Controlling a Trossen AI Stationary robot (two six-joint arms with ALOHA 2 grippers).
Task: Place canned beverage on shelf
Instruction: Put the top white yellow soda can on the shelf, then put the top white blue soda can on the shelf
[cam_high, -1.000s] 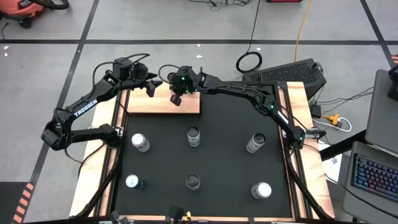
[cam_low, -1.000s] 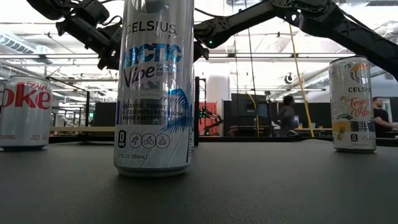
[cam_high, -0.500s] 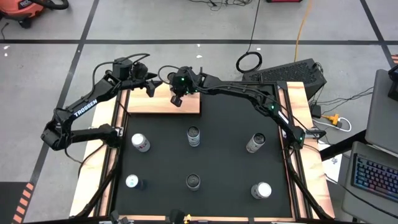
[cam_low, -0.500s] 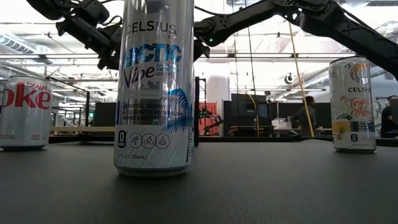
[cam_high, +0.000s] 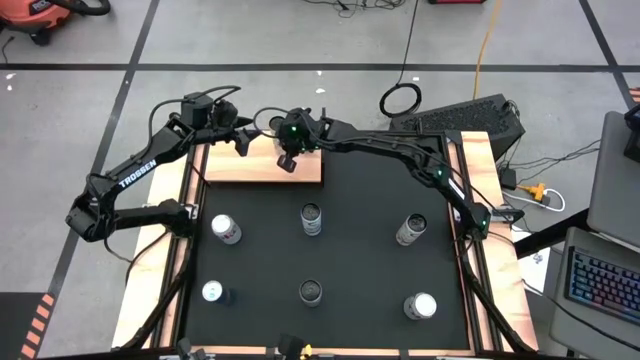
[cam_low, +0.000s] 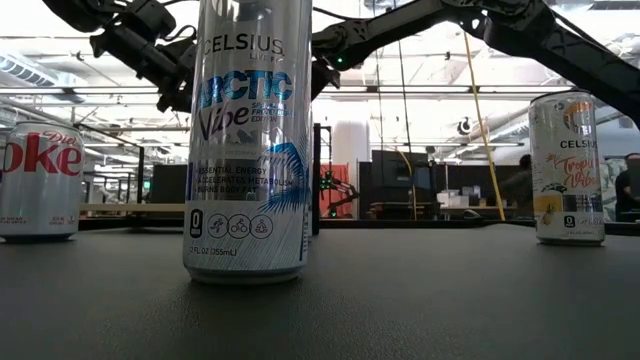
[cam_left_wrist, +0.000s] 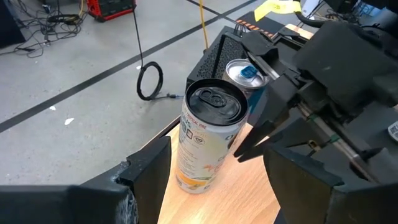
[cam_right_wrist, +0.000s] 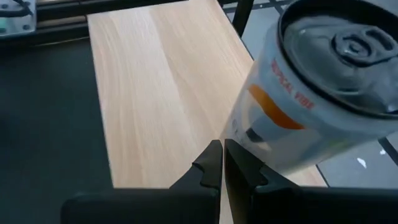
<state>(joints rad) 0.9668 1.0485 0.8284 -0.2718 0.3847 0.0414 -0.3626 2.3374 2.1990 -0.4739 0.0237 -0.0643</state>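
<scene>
A white and orange canned beverage (cam_left_wrist: 205, 143) stands upright at the back of the light-wood shelf (cam_high: 300, 168). My left gripper (cam_high: 245, 140) is open at the shelf's back left corner. Its fingers (cam_left_wrist: 146, 171) flank the lower part of the can, and a strip of wood shows on one side. My right gripper (cam_high: 288, 155) is shut, with its tip (cam_right_wrist: 217, 149) right beside the same can (cam_right_wrist: 311, 93); I cannot tell whether it touches. A second can with a blue tab (cam_left_wrist: 244, 73) stands just behind, partly hidden by the right arm.
Several more cans stand on the black mat (cam_high: 360, 260), among them a tall Celsius can (cam_low: 250, 140), a Diet Coke can (cam_low: 40, 180) and a Tropical Vibe can (cam_low: 568, 168). Wooden strips edge the mat. A keyboard (cam_high: 610, 285) lies off the table at the right.
The right arm has edged very slightly near the can. The left arm and all cans hold still. People in the room behind have moved.
</scene>
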